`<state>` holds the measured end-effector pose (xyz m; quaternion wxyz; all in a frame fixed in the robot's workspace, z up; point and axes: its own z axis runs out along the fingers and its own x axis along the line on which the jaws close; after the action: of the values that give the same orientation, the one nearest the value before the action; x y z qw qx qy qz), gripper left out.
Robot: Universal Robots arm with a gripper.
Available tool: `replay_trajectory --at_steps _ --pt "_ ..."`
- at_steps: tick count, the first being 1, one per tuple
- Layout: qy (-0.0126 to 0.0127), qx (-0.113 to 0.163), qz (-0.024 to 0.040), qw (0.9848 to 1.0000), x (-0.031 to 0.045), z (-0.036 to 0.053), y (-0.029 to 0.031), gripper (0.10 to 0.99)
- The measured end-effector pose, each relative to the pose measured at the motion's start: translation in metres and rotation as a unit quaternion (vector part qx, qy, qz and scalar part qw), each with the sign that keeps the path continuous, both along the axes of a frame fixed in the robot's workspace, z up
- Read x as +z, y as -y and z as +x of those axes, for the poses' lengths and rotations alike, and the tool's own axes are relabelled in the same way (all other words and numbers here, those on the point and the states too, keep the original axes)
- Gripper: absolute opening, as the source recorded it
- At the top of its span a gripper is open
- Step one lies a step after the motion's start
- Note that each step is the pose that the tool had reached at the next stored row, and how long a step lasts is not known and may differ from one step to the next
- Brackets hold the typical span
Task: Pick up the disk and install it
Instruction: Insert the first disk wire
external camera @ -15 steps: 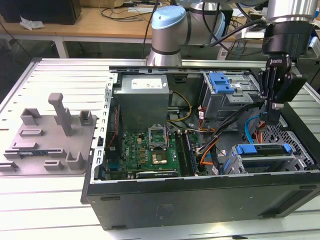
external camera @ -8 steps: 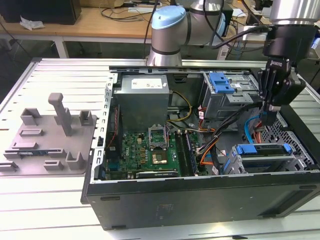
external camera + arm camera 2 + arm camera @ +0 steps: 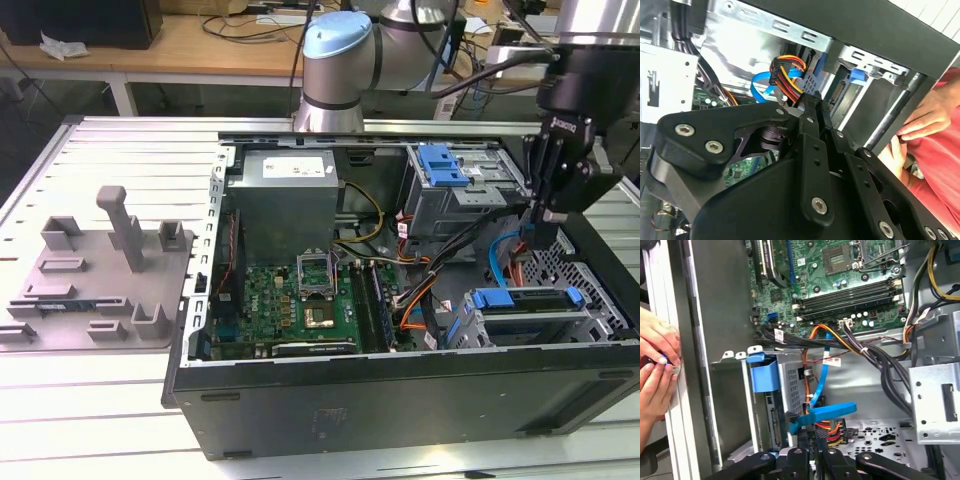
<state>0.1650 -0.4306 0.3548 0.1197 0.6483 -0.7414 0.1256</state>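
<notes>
The disk, a grey body with a blue rail along its edge, sits in the drive cage at the near corner of the open computer case, on the exterior view's right. My gripper hangs inside the case just behind that cage. In both wrist views its black fingers are nearly closed, most likely on something thin between them. The fingertips sit close to a blue data cable and an orange-yellow power cable bundle. The cage's open end lies right beside my gripper.
A person's hands hold something small beyond the table's edge; a red sleeve is close by. The motherboard, the power-supply box and an upper bay with a blue latch crowd the case. A grey fixture plate lies outside.
</notes>
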Motion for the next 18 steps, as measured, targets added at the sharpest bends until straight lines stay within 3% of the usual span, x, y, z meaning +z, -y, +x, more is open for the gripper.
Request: replay_trajectory --at_steps 4,7,12,14,18 --pt "0.0 0.0 0.0088 1.0 0.0046 0.0 0.0148 0.169" --pt "0.0 0.0 0.0151 0.9999 0.0046 -0.0004 0.0222 0.169" --pt "0.0006 0.004 0.0291 0.9996 0.0046 -0.0009 0.0283 0.169" --pt "0.0013 0.009 0.0421 0.9991 0.0046 -0.001 0.0293 0.169" --pt "0.0045 0.016 0.0612 0.998 0.0046 -0.001 0.0308 0.169"
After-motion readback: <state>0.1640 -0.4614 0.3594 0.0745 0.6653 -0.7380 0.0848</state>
